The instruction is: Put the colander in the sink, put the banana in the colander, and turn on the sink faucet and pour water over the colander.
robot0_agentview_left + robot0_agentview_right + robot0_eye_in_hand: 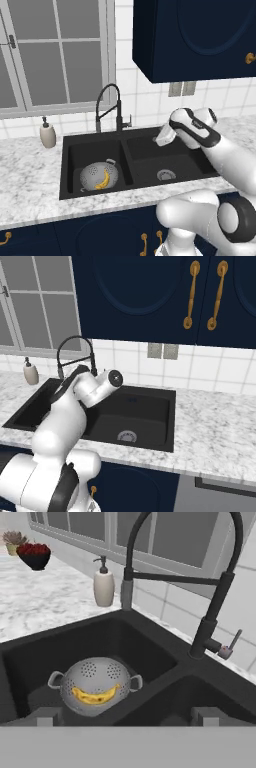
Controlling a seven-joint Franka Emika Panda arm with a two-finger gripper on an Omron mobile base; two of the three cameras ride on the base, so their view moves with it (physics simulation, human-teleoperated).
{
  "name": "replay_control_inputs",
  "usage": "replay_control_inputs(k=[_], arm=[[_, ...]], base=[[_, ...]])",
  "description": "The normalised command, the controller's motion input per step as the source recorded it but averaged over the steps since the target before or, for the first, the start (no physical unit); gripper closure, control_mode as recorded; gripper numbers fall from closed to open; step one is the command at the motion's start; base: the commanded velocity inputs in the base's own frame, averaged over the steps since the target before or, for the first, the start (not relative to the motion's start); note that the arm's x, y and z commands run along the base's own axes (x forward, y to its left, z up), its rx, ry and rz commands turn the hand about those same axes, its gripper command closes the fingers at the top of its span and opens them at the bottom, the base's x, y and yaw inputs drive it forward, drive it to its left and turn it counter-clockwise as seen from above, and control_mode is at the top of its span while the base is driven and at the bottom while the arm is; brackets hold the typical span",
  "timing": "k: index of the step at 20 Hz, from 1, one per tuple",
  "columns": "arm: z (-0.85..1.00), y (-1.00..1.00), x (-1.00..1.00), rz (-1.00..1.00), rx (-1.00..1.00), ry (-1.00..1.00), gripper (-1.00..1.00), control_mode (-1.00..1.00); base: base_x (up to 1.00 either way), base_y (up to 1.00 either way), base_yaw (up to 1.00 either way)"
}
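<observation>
Gripper [122, 716]: empty, jaws spread wide.
Colander [95, 684]: in sink [165, 657], banana [95, 696] inside.
Faucet lever [231, 643]: small, stiff, slippery; push sideways.

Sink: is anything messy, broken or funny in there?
No, nothing stands out. The colander sits upright in the sink's left basin with the banana inside it. The faucet stands straight, no water running.

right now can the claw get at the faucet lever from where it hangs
Probably yes. The open claw hangs over the sink with bare air between it and the faucet's lever. The colander and banana lie low in the other basin, off that path.
</observation>
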Motion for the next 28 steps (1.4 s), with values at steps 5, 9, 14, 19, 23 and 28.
replay_control_inputs(k=[5,9,14,19,23,28], arm=[[-0.03,-0.09,0.57,0.00,0.04,-0.02,-1.00,-1.00],[-0.11,0.04,0.43,-0.01,0.00,-0.01,-1.00,-1.00],[-0.10,0.01,0.28,-0.04,0.00,-0.09,-1.00,-1.00],[-0.03,0.13,0.09,-0.07,0.00,-0.24,-1.00,-1.00],[-0.04,0.20,0.02,-0.22,0.00,-0.10,-1.00,-1.00],[-0.09,0.01,0.14,-0.16,0.16,0.08,-1.00,-1.00]], base=[[0.00,0.00,0.00],[0.00,0.00,0.00],[0.00,0.00,0.00],[0.00,0.00,0.00],[0.00,0.00,0.00],[0.00,0.00,0.00]])
